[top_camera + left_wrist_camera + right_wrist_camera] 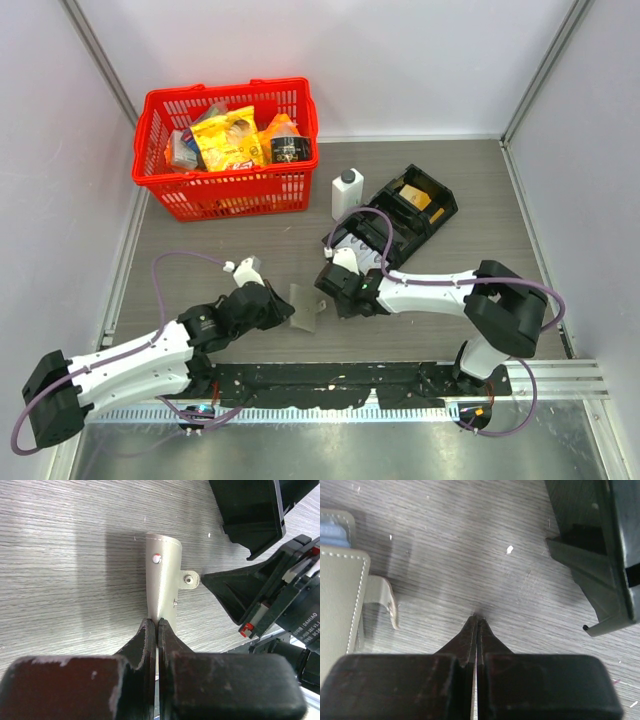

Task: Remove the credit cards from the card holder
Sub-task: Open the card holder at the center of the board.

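Apparently an early step: the card holder point(305, 308) sits mid-frame, its edge pinched by the left gripper point(157, 626). The right gripper point(477, 620) is closed on nothing just beside it. Next, I'd say, it must open and find a card.

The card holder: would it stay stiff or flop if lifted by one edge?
Probably floppy: the card holder looks like thin stitched leather, and the left gripper pinches just one edge, so it may sag or swing open. Likely light, being thin and flat. Its snap tab sticks out unfastened, so nothing seems to keep it closed.
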Controlling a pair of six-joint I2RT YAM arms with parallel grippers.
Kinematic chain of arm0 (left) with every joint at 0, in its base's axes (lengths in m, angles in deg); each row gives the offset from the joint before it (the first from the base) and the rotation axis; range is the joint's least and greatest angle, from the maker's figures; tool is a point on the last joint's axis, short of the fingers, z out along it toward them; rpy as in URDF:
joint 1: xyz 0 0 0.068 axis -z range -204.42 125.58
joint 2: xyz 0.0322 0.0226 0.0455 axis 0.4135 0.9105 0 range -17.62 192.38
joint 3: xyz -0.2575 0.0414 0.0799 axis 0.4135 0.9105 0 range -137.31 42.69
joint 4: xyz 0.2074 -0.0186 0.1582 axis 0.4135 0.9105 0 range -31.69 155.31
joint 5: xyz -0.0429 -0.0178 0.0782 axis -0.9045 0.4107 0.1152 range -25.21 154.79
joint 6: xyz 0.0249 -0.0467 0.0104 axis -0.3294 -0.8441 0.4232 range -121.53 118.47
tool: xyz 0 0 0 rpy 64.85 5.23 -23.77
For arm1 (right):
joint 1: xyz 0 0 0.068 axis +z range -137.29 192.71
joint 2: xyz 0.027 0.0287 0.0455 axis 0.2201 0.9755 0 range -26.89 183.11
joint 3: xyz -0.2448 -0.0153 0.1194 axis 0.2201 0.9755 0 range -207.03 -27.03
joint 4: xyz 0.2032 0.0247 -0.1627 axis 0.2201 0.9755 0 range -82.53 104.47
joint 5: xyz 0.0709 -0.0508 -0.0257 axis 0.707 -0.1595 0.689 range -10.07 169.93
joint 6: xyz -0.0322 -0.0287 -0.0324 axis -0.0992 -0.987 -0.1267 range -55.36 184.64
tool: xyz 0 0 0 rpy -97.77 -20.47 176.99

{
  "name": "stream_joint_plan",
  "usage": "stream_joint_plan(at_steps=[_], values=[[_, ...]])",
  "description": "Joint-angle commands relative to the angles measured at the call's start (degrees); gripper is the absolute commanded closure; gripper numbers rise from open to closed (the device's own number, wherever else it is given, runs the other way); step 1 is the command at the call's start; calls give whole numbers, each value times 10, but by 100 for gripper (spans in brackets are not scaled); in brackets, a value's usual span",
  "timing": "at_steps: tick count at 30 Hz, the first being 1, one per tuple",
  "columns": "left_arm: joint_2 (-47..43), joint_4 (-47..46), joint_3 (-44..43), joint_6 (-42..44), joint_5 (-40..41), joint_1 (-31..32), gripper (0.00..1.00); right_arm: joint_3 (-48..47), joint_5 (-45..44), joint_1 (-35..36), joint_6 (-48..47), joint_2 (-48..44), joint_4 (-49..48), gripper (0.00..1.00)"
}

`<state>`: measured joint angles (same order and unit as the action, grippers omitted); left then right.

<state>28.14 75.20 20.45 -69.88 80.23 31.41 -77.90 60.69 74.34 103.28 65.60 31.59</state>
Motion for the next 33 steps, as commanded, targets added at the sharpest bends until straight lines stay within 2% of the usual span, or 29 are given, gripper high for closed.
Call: stream_joint_plan(at_steps=[1, 5, 7, 8, 9, 10, 14, 18, 20, 24, 26, 33], values=[[7, -12, -5, 18, 35, 2, 99, 9, 0, -1, -7, -47, -22, 99], [49, -11, -22, 33, 44, 1, 99, 19, 7, -5, -1, -61, -35, 98], [66, -21, -25, 33, 36, 2, 99, 31, 22, -5, 7, -81, -58, 87], [71, -26, -24, 34, 33, 2, 100, 35, 30, -5, 9, -90, -71, 77], [74, -29, -25, 33, 31, 2, 100, 41, 46, -5, 8, -103, -92, 72], [78, -30, -24, 31, 29, 2, 100, 42, 53, -5, 6, -112, -100, 64], [72, -26, -21, 31, 29, 1, 100, 40, 83, -1, -4, -133, -146, 47], [62, -23, -20, 29, 33, 1, 100, 10, 78, 12, -14, -103, -150, 34], [62, -22, -21, 29, 33, 2, 100, -20, 66, 22, -18, -78, -138, 32], [65, -24, -22, 28, 29, 2, 100, -52, 22, 32, -7, -20, -94, 34], [65, -24, -22, 29, 28, 2, 100, -55, 16, 33, -4, -3, -85, 38], [68, -22, -19, 32, 28, 1, 100, -33, -4, 31, 8, -3, -72, 72]])
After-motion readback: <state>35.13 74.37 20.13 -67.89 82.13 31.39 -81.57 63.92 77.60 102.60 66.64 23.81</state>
